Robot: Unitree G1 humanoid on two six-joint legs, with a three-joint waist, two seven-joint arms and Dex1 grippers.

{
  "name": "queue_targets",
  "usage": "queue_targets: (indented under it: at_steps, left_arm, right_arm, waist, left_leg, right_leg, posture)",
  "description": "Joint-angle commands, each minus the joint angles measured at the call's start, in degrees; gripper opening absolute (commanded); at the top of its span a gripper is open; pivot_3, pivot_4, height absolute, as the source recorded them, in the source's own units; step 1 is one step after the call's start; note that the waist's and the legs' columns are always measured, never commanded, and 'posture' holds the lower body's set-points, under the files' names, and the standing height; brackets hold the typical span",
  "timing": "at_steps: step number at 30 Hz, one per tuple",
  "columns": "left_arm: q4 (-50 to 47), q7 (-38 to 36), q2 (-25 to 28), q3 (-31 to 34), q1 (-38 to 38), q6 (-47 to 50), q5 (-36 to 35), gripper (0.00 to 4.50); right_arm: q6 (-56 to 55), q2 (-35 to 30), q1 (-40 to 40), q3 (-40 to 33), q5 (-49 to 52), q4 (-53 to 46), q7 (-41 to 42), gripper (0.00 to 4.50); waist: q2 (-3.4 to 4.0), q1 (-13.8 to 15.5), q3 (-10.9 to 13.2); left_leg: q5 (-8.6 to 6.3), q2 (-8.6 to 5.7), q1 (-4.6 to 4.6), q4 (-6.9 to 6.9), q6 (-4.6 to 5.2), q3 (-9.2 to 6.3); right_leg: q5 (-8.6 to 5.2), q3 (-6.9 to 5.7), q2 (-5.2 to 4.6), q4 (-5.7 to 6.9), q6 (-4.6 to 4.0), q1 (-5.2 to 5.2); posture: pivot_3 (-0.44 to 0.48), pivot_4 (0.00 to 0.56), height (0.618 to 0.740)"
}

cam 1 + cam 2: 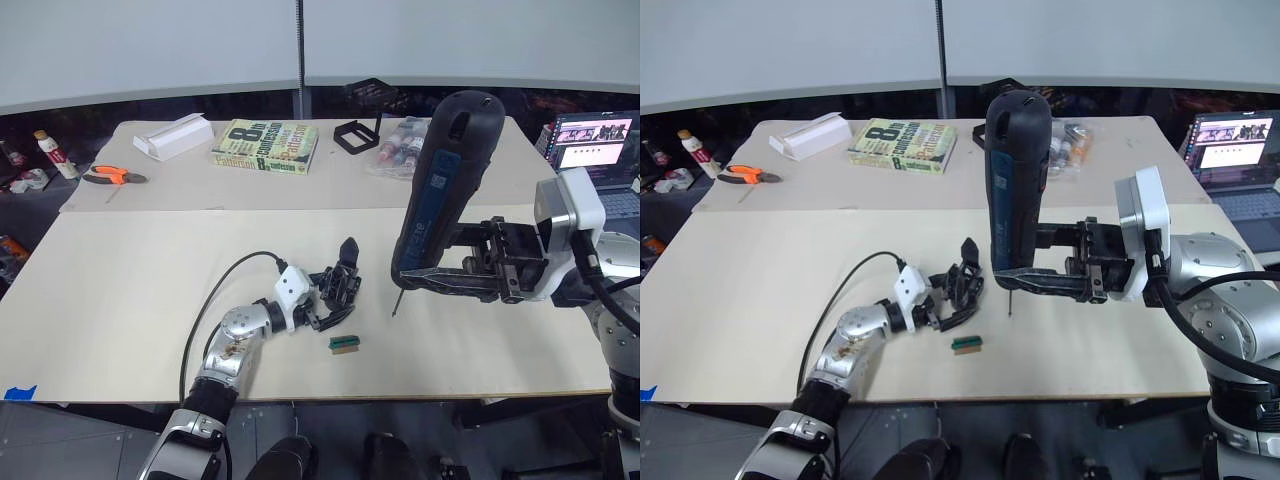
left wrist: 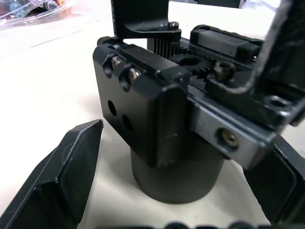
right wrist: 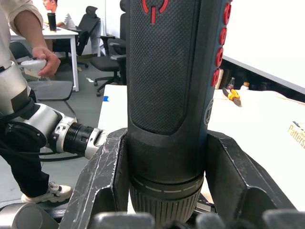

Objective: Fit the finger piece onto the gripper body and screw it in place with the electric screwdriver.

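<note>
Over mid-table, right gripper (image 1: 455, 280) clamps the electric screwdriver (image 1: 440, 190) upright, bit hanging just at 3 o'clock of the gripper body (image 1: 335, 290). Left gripper (image 1: 325, 300) straddles that body, fingers spread wide, apparently not clamping. Finger piece (image 1: 348, 250) seems seated on top. Risk: bit pressure could skate the unheld body, or misalign the screw.
</note>
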Motion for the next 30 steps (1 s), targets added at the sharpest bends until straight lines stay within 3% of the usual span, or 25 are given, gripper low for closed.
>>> queue_targets:
  at_steps: [1,4,15,30]
  left_arm:
    - [0.2,0.3,0.1,-0.5,-0.2,0.3,0.4,3.64]
    - [0.5,0.2,0.3,-0.5,-0.1,0.2,0.3,2.31]
    - [1.5,-0.4,0.1,-0.5,-0.9,-0.9,-0.1,2.32]
    - [1.6,-0.7,0.6,-0.7,-1.0,-1.3,0.2,2.32]
  right_arm:
    - [-0.3,-0.6,-1.8,-2.6,2.1,-1.7,-0.3,1.86]
    - [0.4,-0.9,-3.5,-2.8,3.0,-1.0,-0.7,1.86]
    - [5.7,4.0,-21.7,1.8,5.4,5.5,-4.5,1.86]
    - [2.0,15.4,-30.2,12.7,-6.5,13.4,-3.3,1.86]
  waist:
    - [0.00,0.1,0.0]
    - [0.00,0.3,0.0]
    - [0.01,0.4,0.0]
    - [0.03,0.2,0.0]
  left_leg:
    - [0.00,0.00,0.00,0.00,0.00,0.00]
    - [0.00,0.00,0.03,0.00,0.00,0.00]
    - [0.01,0.02,0.05,-0.01,-0.02,0.00]
    - [0.02,-0.02,0.05,0.00,-0.03,0.00]
  right_leg:
    - [0.00,0.00,0.00,0.00,0.00,0.00]
    - [0.00,0.01,0.01,0.01,0.00,0.01]
    - [0.00,0.03,0.00,0.02,0.00,0.03]
    - [0.00,0.01,0.03,0.08,-0.01,-0.02]
  posture:
    - [0.000,0.150,0.740]
    - [0.000,0.150,0.740]
    - [0.000,0.150,0.740]
    - [0.000,0.150,0.740]
